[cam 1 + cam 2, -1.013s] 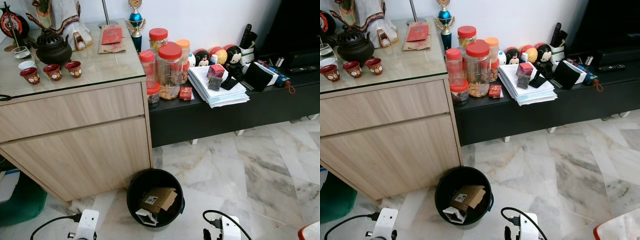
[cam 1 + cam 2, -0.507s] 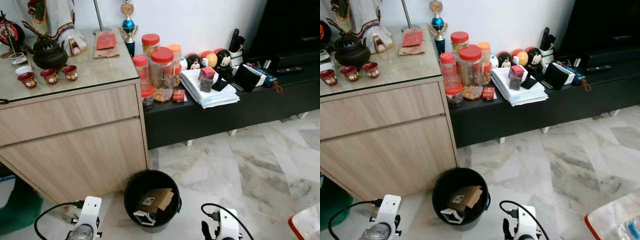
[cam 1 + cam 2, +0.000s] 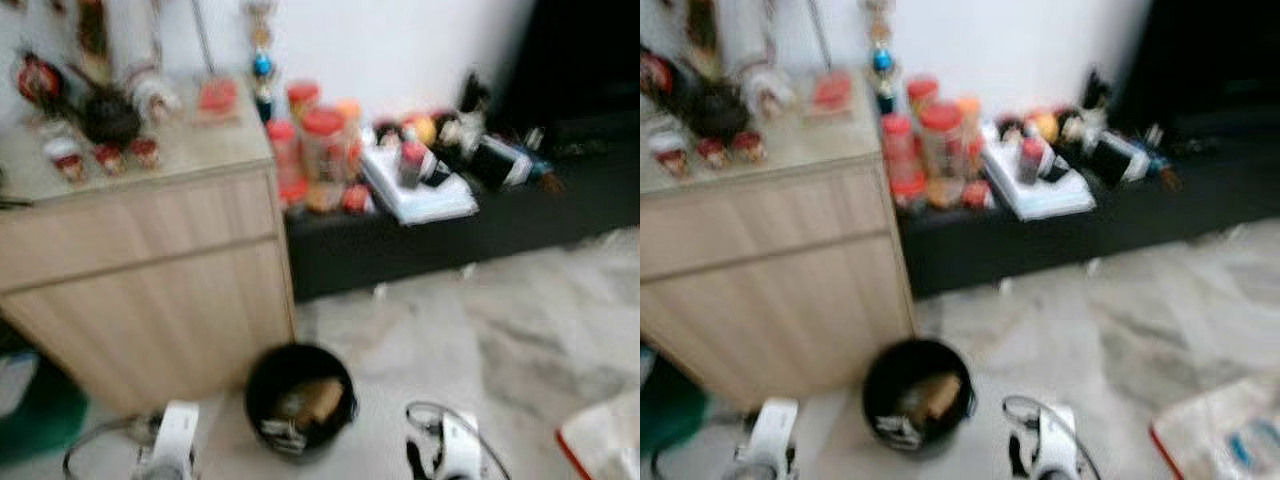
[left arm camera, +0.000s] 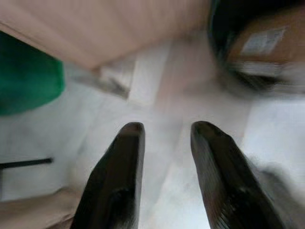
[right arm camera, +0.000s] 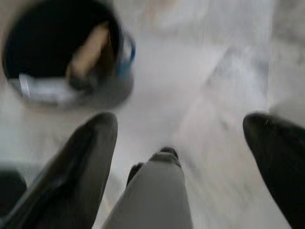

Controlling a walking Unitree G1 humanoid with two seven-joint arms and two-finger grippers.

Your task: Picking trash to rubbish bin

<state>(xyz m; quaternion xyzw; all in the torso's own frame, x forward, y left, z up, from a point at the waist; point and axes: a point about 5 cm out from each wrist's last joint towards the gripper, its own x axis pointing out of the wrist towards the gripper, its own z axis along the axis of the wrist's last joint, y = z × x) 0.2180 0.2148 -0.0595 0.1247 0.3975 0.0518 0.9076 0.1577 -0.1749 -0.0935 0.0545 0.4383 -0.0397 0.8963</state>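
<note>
The black rubbish bin (image 3: pixel 300 400) stood on the floor by the wooden cabinet's (image 3: pixel 150 280) corner, cardboard trash (image 3: pixel 312 398) already inside. Both the left gripper (image 4: pixel 164 143) and right gripper (image 5: pixel 183 131) hung empty, jaws released; seemingly little remained.

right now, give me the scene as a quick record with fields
image quality: head views blurred
bin: black rubbish bin on the marble floor, beside the wooden cabinet
bin contents: cardboard piece and pale scraps
left gripper: open, holding nothing, above the floor
right gripper: open wide, holding nothing, near the bin
low black shelf: red-lidded jars, stack of papers
</note>
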